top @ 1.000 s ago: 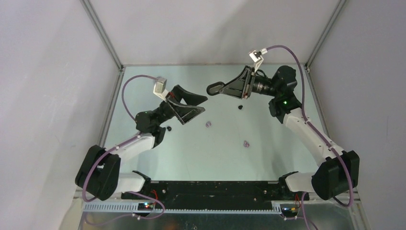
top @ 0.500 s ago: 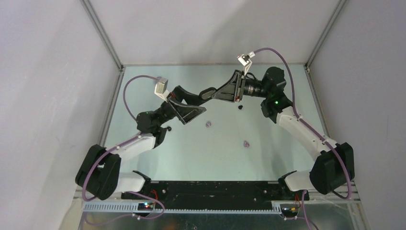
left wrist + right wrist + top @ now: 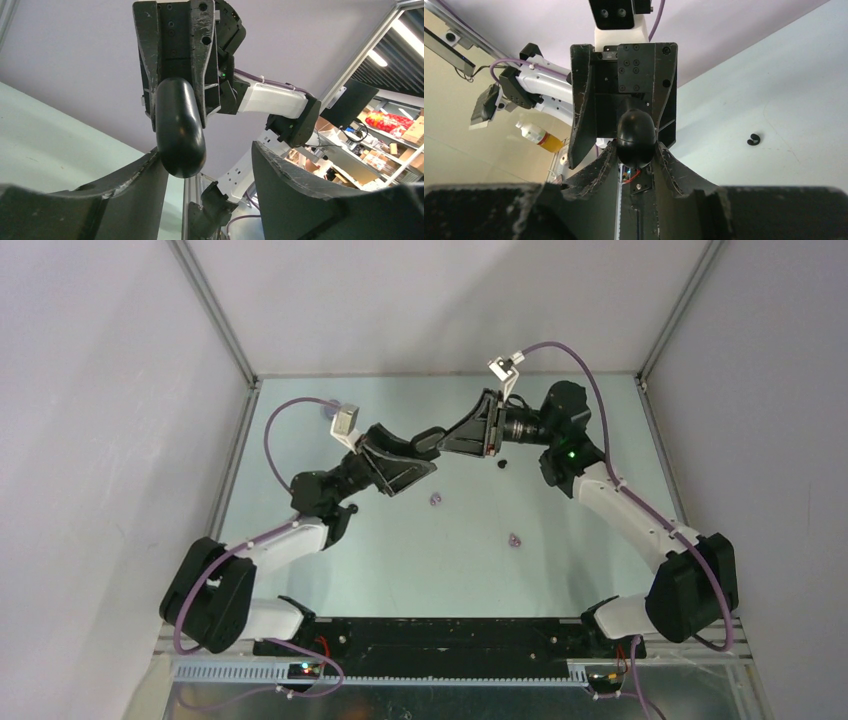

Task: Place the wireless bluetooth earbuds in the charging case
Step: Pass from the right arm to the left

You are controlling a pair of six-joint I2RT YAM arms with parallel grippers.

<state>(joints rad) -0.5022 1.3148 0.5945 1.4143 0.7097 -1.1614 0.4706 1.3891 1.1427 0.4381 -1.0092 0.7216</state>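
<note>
The pale green worktop point(image 3: 400, 570) carries nothing large, and the work takes place in the air above its far half, about midway between the left and right edges. There the right gripper point(image 3: 452, 436) is clenched on one end of the glossy black, capsule-shaped charging case point(image 3: 180, 131). The left gripper point(image 3: 206, 152) faces it with its jaws apart around the free end. In the left wrist view the case rests against one finger point(image 3: 145, 172), and a clear gap separates it from the other finger, so nothing is grasped on that side. This looks like a two-handed hold, either to pass the case across or to pry it open. To do it well, the left gripper should shift sideways until the case sits centred, then close squarely on the widest part, because a rounded, slick shell may squirt out of a lopsided pinch. The right grasp should stay firm until the left one has seated, and the two sets of fingertips should be kept from clashing. On the worktop wait a tiny glossy black earbud point(image 3: 753, 139) below the right wrist, a pale lilac earbud point(image 3: 435, 500) near the centre, and a second lilac earbud point(image 3: 514, 539) towards the near edge
</note>
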